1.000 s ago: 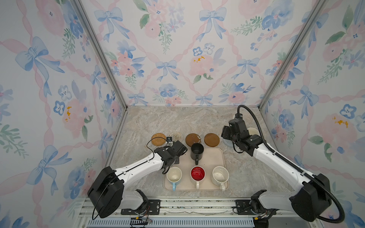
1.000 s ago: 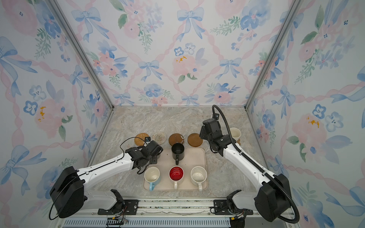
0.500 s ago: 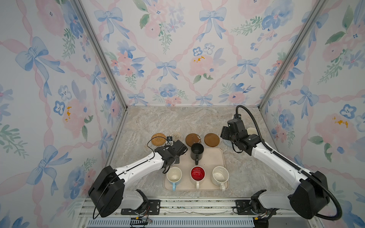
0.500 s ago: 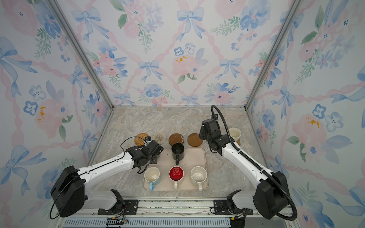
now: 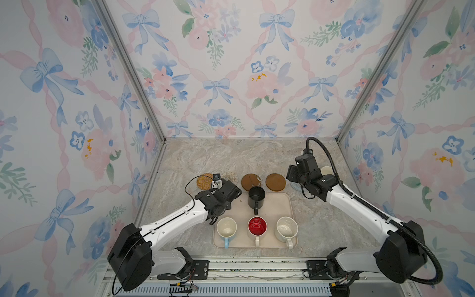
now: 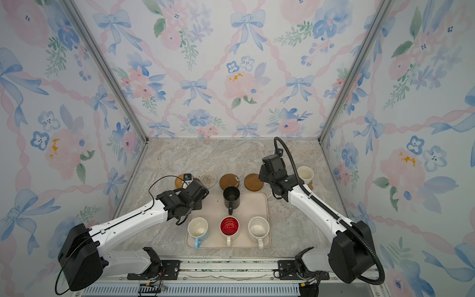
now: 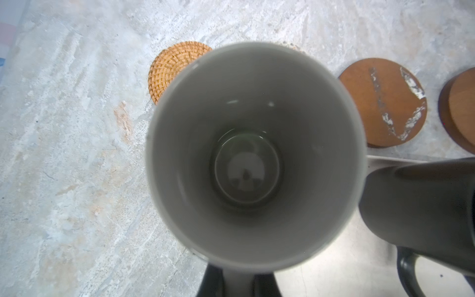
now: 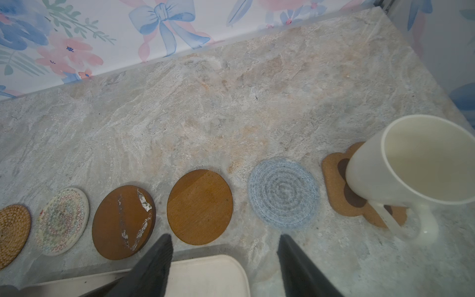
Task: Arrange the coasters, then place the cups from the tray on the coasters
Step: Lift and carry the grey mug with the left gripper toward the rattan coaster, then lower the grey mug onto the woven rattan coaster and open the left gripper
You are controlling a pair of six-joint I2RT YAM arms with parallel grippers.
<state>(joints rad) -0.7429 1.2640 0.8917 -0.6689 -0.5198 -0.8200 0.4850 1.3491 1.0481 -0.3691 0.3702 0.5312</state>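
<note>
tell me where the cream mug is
In both top views the cream mug stands on the paw coaster at the row's right end, beside the blue-grey coaster.

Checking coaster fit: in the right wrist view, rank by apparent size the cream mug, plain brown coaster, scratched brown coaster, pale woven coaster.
1. cream mug, largest, though nearness to the camera inflates it.
2. plain brown coaster and scratched brown coaster, which look alike.
3. pale woven coaster, smallest.

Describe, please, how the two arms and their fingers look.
The left arm and right arm are white tubes with black joints and bases. A thin black wire loops at the left wrist; a ribbed black hose follows the right arm. The right gripper's fingers are dark grey wedges.
</note>
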